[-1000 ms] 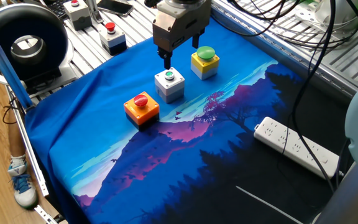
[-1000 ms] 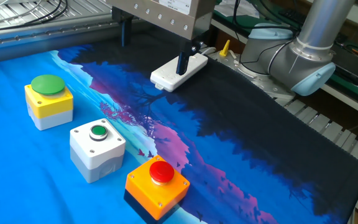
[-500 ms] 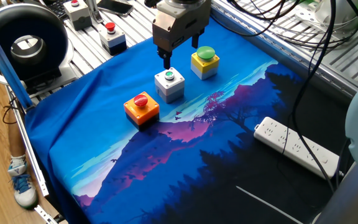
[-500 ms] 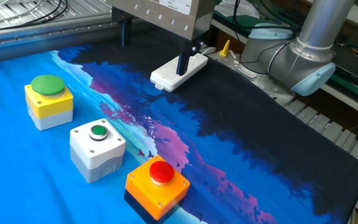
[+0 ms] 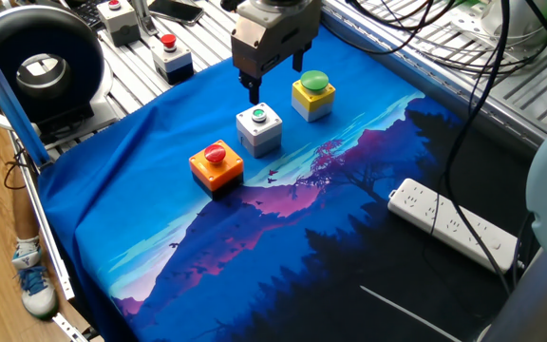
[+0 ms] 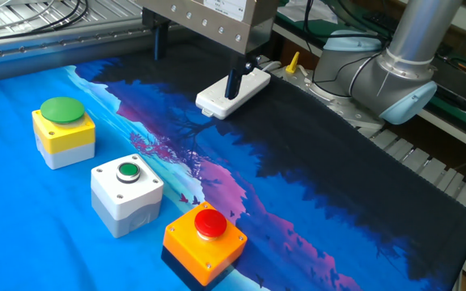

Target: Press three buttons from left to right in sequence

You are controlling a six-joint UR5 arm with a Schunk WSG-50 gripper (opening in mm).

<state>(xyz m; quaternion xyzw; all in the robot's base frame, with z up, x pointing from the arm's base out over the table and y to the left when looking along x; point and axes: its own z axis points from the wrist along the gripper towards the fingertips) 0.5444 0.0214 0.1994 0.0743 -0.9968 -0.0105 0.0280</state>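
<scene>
Three small cube boxes sit in a diagonal row on the blue printed cloth point(image 5: 207, 237) covering the tabletop: the orange box with a red dome button point(image 5: 216, 164), the light grey box with a small green button point(image 5: 258, 129) in the middle, and the yellow box with a large green dome button point(image 5: 312, 96) at the far end, each near its neighbour but not touching. The end effector point(image 5: 254, 93) hangs high above the cloth to one side of the row, well clear of the grey box, with clear air beneath it; the other fixed view shows its two dark fingers point(image 6: 235, 81) spread well apart. These boxes look like rigid plastic housings, probably light, so they could skid or tip on the soft cloth if pushed off-centre. Nothing here needs gripping; the sensible contact is a straight downward press on the crown of each cap. The two domes offer broad, rounded, likely slick targets, so a fingertip should land at the centre rather than the slope. The grey box's button is small and nearly flush, which probably demands the most careful aim. A white power strip point(image 5: 454, 224) lies well apart on the dark part of the cloth.
</scene>
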